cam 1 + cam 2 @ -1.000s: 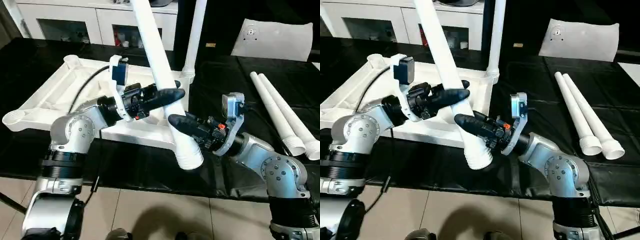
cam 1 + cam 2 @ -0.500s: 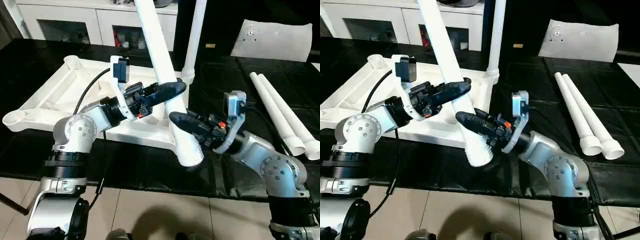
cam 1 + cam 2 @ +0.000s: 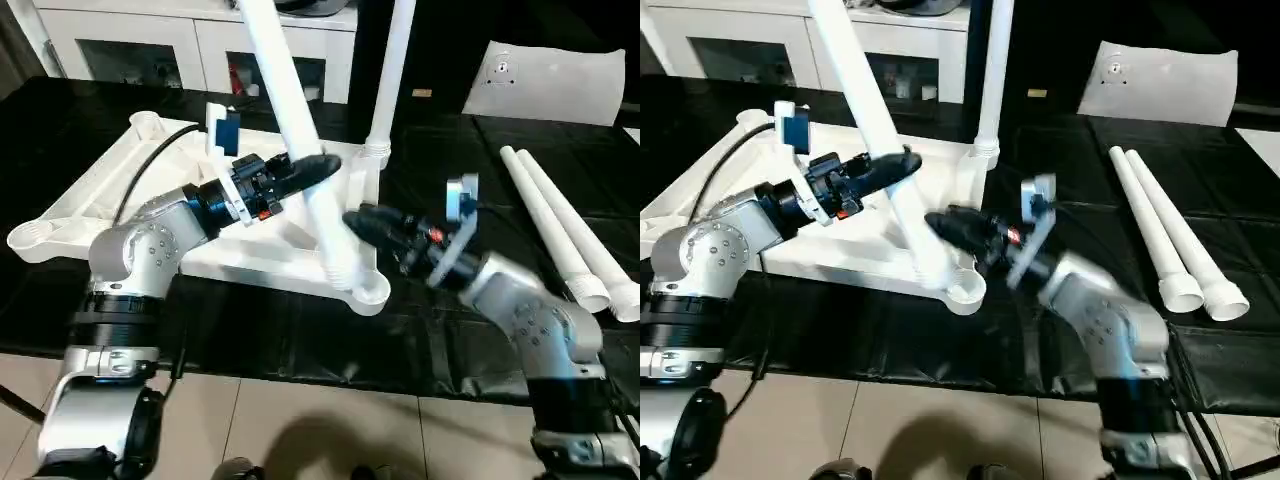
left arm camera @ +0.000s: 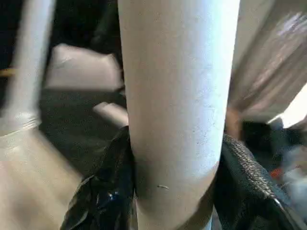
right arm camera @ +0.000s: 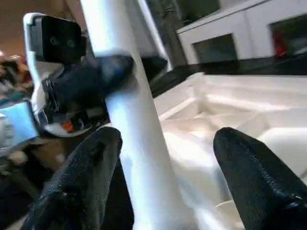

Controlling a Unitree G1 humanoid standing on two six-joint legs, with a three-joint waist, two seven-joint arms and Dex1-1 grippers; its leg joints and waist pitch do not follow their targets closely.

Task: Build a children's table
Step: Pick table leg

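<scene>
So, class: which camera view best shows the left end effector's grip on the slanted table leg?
The left wrist view: both fingers press against the slanted leg up close. The left eye view shows the left end effector across that leg from farther off; the right wrist view shows it from the opposite side.

We see a white tabletop point(image 3: 120, 180) and white legs point(image 3: 285, 110), black fingers point(image 3: 318, 166) on silver arms point(image 3: 140, 250), a black table cover point(image 3: 450, 150), white cabinets point(image 3: 150, 40).

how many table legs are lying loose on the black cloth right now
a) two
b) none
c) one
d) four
a: two loose legs lie side by side on the black cloth on the robot's right, apart from the tabletop.
</scene>
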